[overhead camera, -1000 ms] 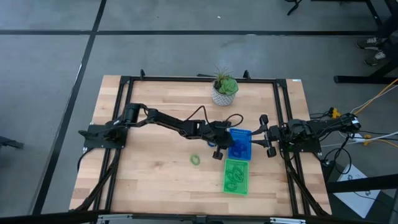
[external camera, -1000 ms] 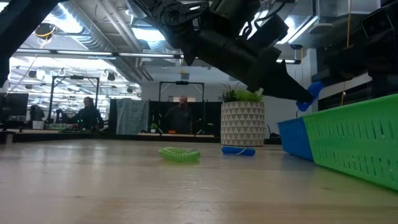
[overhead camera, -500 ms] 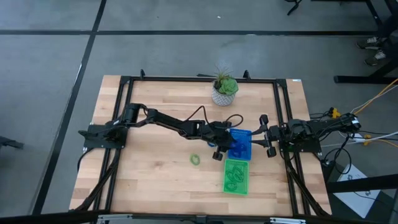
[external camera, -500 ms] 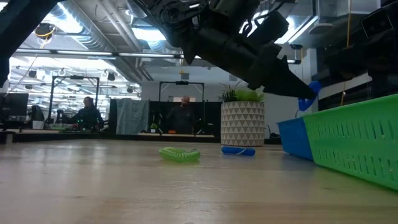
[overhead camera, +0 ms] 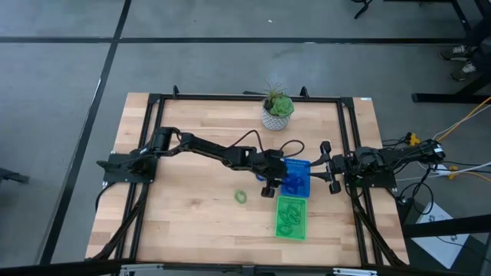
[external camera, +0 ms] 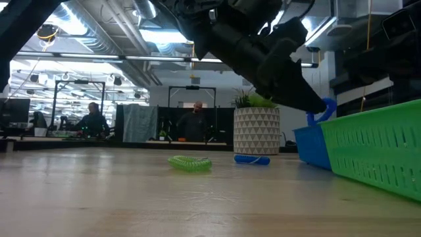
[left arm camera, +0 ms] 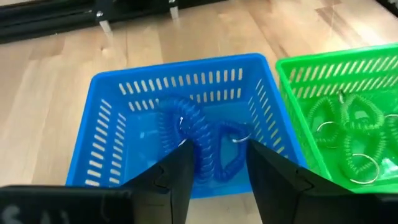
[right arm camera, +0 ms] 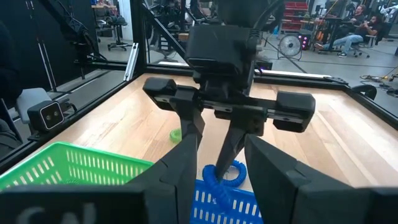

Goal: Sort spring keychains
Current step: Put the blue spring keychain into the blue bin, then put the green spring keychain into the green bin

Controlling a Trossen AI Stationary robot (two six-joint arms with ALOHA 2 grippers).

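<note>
My left gripper (left arm camera: 217, 146) stands open above the blue tray (overhead camera: 296, 178), slanting down into it. A blue spring keychain (left arm camera: 189, 127) lies coiled in that tray right under the fingers, and one loop (external camera: 321, 110) rises above the rim beside a fingertip. The green tray (overhead camera: 291, 218) holds several green keychains (left arm camera: 348, 134). One green keychain (overhead camera: 242, 197) lies on the wood left of the trays. Another blue one (external camera: 252, 159) lies on the table farther back. My right gripper (overhead camera: 328, 165) waits open at the table's right side. My left gripper's fingers come slanting down from the table's left over the blue tray. The blue keychain's upper loop (right arm camera: 219, 174) stands right beside one fingertip (right arm camera: 198, 144); I cannot tell whether they touch. The rest of the coil rests in the tray.
A potted plant (overhead camera: 277, 112) stands at the far edge behind the trays. A black frame (overhead camera: 153, 100) runs around the tabletop. Bare wood spreads left and near of the green keychain. People sit in the room beyond the table.
My left gripper has tipped more steeply down over the blue tray without shifting along the table. The blue keychain at its tip has sunk lower, down to the tray's rim.
</note>
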